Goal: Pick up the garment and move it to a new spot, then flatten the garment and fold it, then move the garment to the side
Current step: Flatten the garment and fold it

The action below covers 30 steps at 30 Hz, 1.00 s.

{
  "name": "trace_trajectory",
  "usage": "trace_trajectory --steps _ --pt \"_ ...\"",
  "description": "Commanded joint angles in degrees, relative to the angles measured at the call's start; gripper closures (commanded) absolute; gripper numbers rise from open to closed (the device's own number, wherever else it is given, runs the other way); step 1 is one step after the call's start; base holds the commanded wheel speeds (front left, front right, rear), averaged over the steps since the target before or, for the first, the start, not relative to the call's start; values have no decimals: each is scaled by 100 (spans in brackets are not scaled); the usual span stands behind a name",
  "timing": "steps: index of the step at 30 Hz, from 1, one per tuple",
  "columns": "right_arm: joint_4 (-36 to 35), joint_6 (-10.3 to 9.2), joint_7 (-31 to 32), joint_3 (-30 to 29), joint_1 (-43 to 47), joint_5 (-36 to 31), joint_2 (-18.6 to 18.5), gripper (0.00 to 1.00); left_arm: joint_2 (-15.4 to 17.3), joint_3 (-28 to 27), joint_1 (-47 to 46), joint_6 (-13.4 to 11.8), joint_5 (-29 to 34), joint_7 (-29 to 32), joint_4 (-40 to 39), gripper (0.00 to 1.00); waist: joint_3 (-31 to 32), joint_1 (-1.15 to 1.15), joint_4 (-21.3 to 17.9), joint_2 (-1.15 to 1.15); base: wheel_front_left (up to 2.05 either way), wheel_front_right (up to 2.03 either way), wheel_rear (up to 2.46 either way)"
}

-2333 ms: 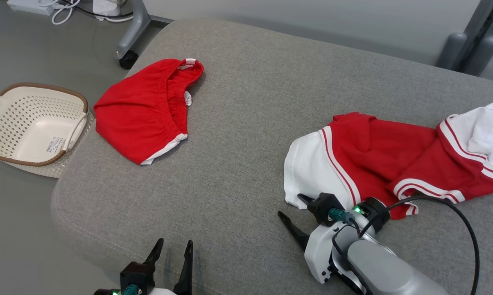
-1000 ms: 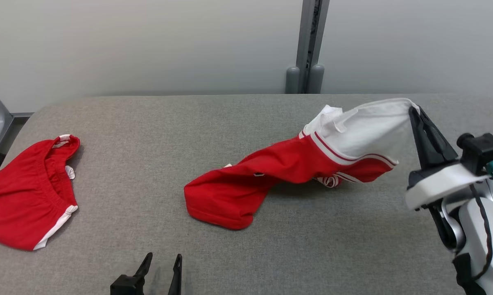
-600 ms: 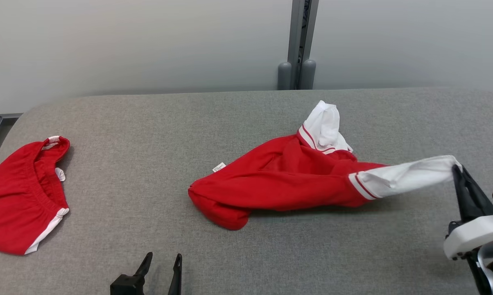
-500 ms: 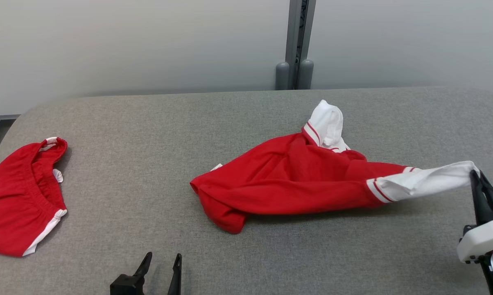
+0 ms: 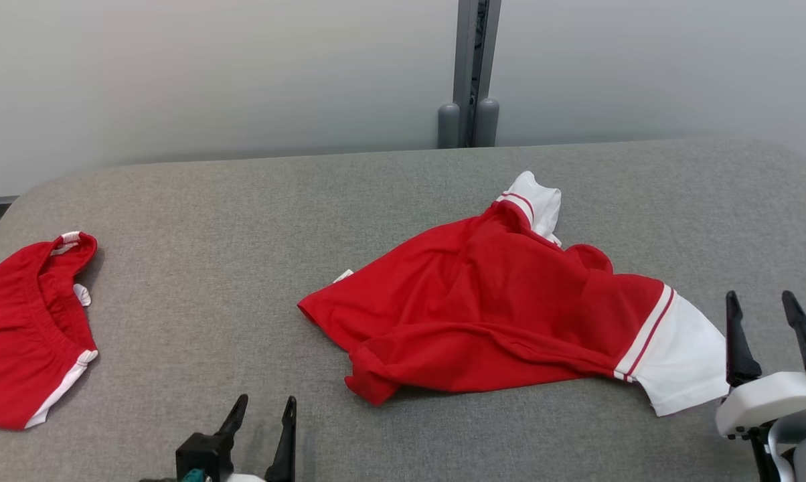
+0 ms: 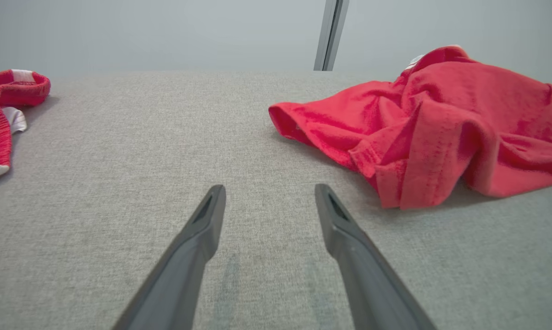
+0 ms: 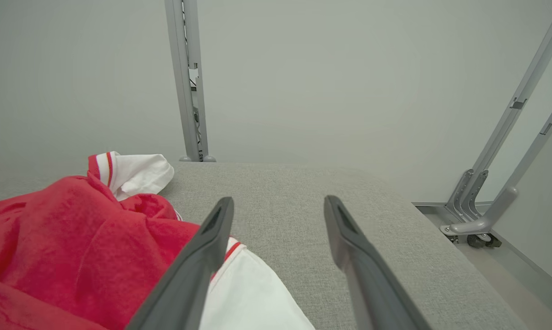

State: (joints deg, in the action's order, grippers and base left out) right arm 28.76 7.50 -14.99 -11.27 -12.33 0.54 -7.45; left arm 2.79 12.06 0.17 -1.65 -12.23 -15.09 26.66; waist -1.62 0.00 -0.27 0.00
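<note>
Shirt (image 5: pixel 497 308) lying loose on pad (image 5: pixel 242 221); both grippers empty.
Shirt crumpled right of pad centre, white sleeve toward pad's right end. Right gripper (image 5: pixel 758 298) at that end, fingers spread. Left gripper (image 5: pixel 266 402) at pad's near edge, spread. Shorts (image 5: pixel 21 348) at pad's left end.

We've got the red fabric shirt with white striped sleeves (image 5: pixel 497 314) lying rumpled on the grey cloth-covered table (image 5: pixel 242 221), one sleeve spread flat
</note>
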Motion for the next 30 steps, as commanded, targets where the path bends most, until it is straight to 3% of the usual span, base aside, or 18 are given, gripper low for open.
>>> trace_trajectory --steps 1,8,19,23,24,26,30 --pt "-84 -2 -27 62 47 30 58 0 23 -16 -165 -19 -78 -11 -48 0 -47 0 -43 0 0 0 0" --pt "-188 -2 -27 393 3 92 207 0 23 59 -1059 52 -404 -11 252 0 -332 0 -120 0 0 0 0" --pt "-320 -2 -27 900 -320 205 285 0 21 378 -2944 411 -1149 393 2439 0 -794 0 -444 0 0 0 0" --pt "-346 -2 -27 954 -379 255 285 0 26 514 -3292 390 -1313 565 2930 0 -943 0 -560 0 0 0 0" --pt "-347 -2 -27 943 -378 258 277 0 24 552 -3357 372 -1318 605 3041 11 -967 0 -577 0 0 0 0" --pt "-373 -2 -27 912 -378 279 250 0 23 682 -3538 410 -1245 521 3253 100 -1010 0 -601 0 0 0 0" --pt "-407 -2 -27 860 -353 296 242 0 52 744 -3756 449 -1180 377 3346 100 -1018 0 -590 0 0 0 0"
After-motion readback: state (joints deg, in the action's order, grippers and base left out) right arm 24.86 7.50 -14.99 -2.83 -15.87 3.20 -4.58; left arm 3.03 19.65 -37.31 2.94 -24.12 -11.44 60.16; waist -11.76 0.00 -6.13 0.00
